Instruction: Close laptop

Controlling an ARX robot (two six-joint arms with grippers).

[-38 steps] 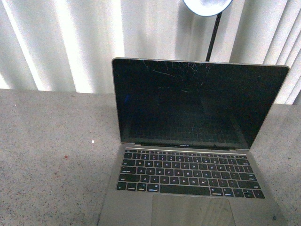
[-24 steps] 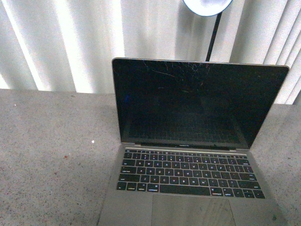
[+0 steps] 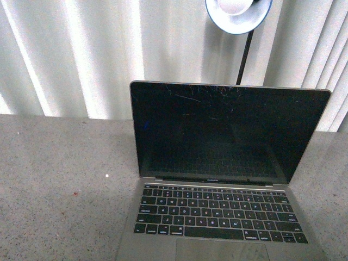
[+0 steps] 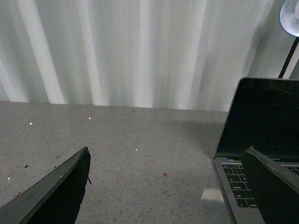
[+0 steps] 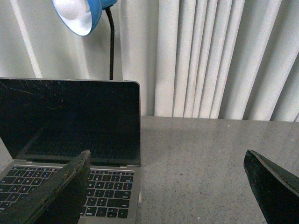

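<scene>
Grey table (image 3: 54, 190): open laptop (image 3: 217, 179) sits btwn L fingers (image 4: 56, 191) & R fingers (image 5: 273, 186), both pairs spread apart.

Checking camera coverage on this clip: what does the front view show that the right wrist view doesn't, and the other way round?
Front view only: the whole width of the laptop, its full keyboard, the trackpad edge and the table to its left. Right wrist view only: the right hand, open and empty, and table to the laptop's right. Both: the laptop open, scratched dark screen upright, the lamp behind it, the pale curtain.
</scene>
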